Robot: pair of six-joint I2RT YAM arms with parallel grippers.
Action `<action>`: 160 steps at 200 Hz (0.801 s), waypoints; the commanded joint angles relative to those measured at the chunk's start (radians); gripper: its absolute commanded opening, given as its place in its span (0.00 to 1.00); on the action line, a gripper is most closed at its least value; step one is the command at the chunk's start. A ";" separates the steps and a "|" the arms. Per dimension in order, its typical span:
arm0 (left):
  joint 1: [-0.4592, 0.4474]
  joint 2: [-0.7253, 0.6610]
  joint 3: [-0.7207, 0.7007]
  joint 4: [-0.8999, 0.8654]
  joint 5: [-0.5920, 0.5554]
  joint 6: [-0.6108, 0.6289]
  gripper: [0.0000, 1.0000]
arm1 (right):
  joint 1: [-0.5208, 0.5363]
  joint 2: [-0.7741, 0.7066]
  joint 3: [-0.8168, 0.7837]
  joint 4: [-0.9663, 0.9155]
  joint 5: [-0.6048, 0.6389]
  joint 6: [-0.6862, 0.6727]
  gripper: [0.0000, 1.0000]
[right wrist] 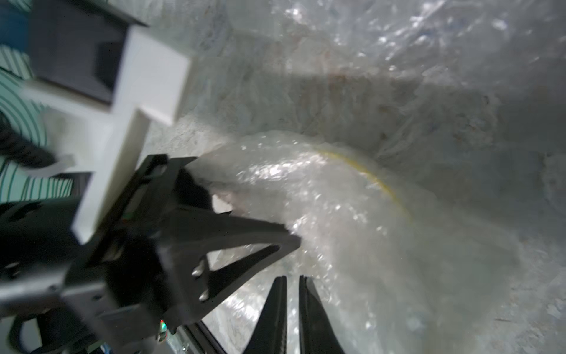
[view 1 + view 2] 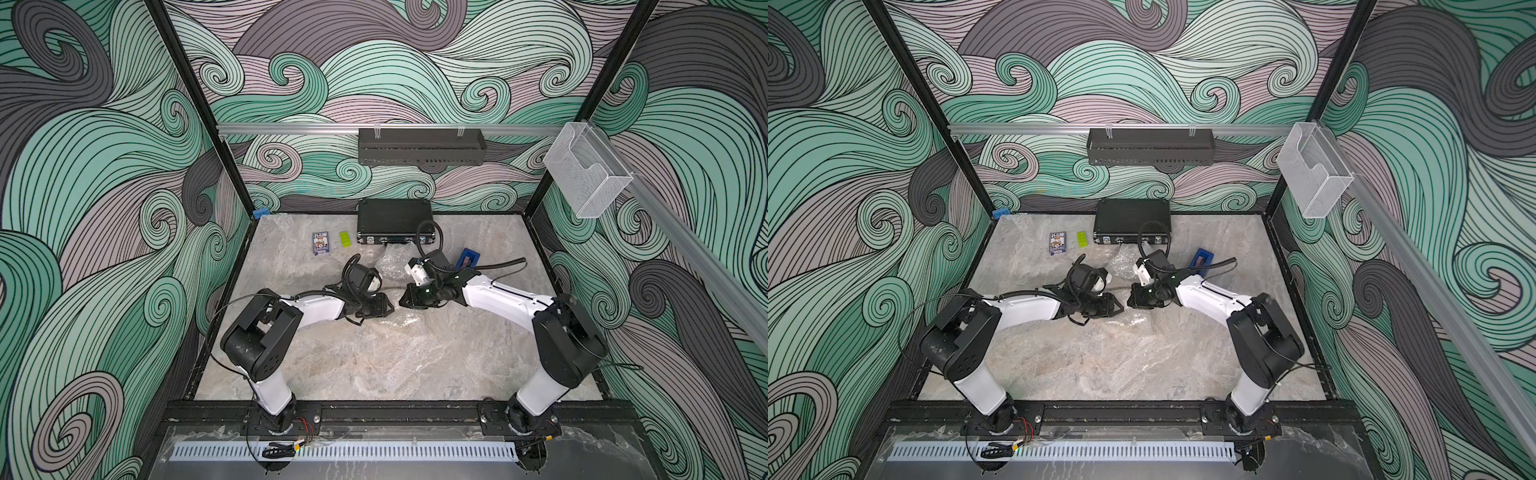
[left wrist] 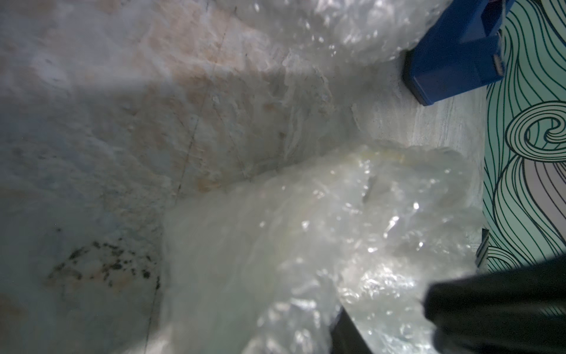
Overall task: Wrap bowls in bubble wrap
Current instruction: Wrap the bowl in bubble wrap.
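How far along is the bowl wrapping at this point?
Done: nothing clearly finished; a second crumpled wrap bundle lies by the blue box, contents unseen. In hand: bubble wrap covers a yellow-rimmed bowl, with fingers of the left gripper and right gripper at it. Left: closing this wrap; the other bowl is not visible.
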 commanded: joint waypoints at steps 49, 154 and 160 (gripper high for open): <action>0.008 -0.006 -0.011 -0.016 -0.006 0.015 0.38 | -0.034 -0.021 0.011 0.028 0.012 -0.013 0.13; 0.008 -0.011 -0.012 -0.021 0.001 0.018 0.38 | -0.533 -0.262 -0.110 0.057 0.006 0.108 0.41; 0.008 -0.012 -0.011 -0.021 0.002 0.018 0.38 | -0.549 -0.251 -0.110 0.065 0.000 0.116 0.41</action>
